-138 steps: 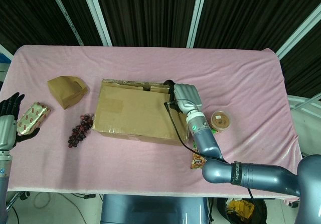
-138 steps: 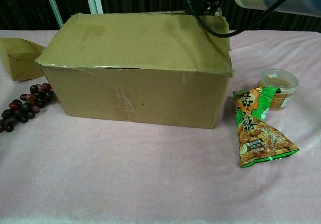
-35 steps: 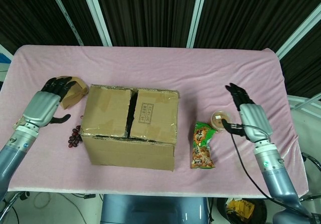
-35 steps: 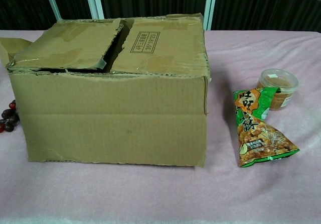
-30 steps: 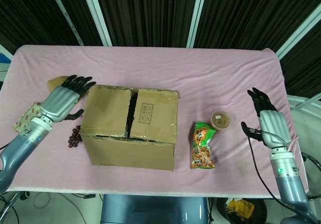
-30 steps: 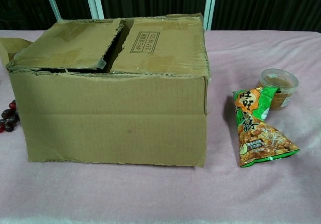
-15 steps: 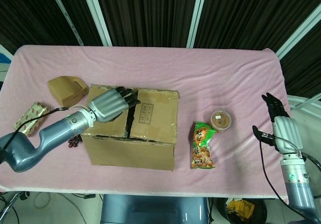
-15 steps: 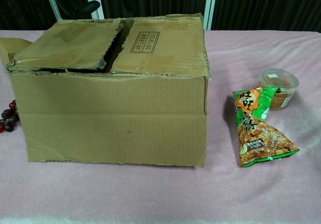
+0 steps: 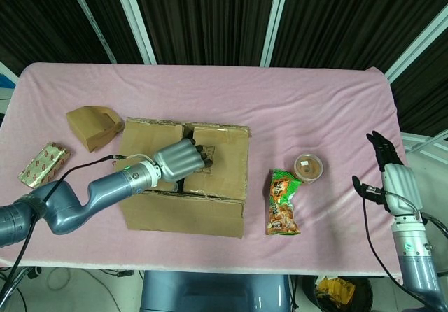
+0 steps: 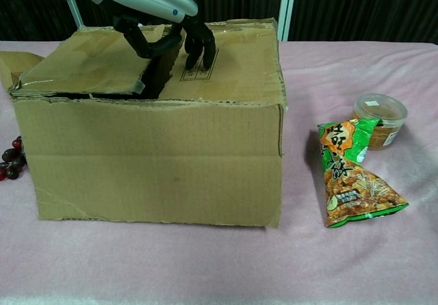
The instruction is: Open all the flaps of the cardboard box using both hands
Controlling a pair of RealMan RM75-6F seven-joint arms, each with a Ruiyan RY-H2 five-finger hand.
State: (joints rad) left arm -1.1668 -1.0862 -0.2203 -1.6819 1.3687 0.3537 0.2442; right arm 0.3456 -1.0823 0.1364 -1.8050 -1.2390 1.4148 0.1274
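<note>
While our head view takes in the whole pink table (image 9: 280, 102), our chest view shows only its middle part, filled mostly by the cardboard box (image 10: 157, 154). We see the box standing left of the table's middle, its two top flaps (image 9: 218, 159) lying nearly flat with a dark gap between them. Our left hand (image 9: 183, 160) rests on top of the box at that gap; the chest view shows its dark fingertips (image 10: 198, 52) curled down, some touching the right flap beside a printed label, others reaching into the gap. It holds nothing we can make out. Our right hand (image 9: 392, 179) shows only from the head camera, off the table's right edge, fingers spread and empty. Right of the box lie a green snack bag (image 10: 352, 175) and a small lidded tub (image 10: 380, 117). Only the head view shows all of the brown paper carton (image 9: 94, 126) and a wrapped packet (image 9: 43, 164) at left; the chest view alone catches dark grapes (image 10: 10, 161) beside the box.
</note>
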